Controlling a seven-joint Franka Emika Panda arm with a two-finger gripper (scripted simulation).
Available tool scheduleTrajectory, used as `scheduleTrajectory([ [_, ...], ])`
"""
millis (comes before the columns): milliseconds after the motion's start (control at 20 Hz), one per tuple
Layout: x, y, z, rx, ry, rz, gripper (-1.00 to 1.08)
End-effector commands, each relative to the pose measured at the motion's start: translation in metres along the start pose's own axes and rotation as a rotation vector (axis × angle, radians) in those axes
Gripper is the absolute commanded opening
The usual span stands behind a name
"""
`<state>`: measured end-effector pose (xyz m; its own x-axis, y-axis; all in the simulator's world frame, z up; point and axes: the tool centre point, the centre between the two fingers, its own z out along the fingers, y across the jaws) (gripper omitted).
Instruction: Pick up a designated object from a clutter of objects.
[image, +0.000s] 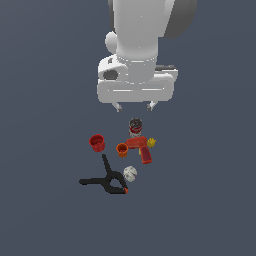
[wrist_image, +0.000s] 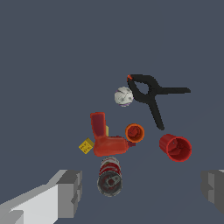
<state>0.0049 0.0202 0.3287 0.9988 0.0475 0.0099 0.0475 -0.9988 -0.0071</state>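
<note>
On the exterior view I see my claw (image: 134, 106) hanging above the clutter, its two fingertips spread apart with nothing between them. Below it, on the dark worktop (image: 45, 210), stands the dark-topped can (image: 135, 125), with the red drill (image: 139, 147) just beneath it in the picture. The orange cup (image: 122, 149) sits touching the drill on the exterior view's left, and the red cup (image: 97, 143) is farther left. The white ball (image: 130, 173) lies lower still, right beside the jaw end of the black spring clamp (image: 108, 180).

On the wrist view both fingers (wrist_image: 70, 192) frame the scene, wide apart and holding nothing. The can (wrist_image: 109, 176) lies between them, next to the drill (wrist_image: 104, 140). The ball (wrist_image: 124, 96) rests well beyond the drill, against the clamp's (wrist_image: 151, 95) red-tipped jaw, clear of the orange cup (wrist_image: 134, 133) and red cup (wrist_image: 175, 147).
</note>
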Motion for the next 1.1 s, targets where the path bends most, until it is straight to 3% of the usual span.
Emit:
scheduleTrajectory([
  [0,0.0,0.0,0.0,0.0,0.0,0.0,1.0],
  [450,0.003,-0.017,0.005,0.019,-0.011,-0.048,1.0],
  [1050,0.01,-0.015,0.015,0.015,-0.011,-0.079,1.0],
])
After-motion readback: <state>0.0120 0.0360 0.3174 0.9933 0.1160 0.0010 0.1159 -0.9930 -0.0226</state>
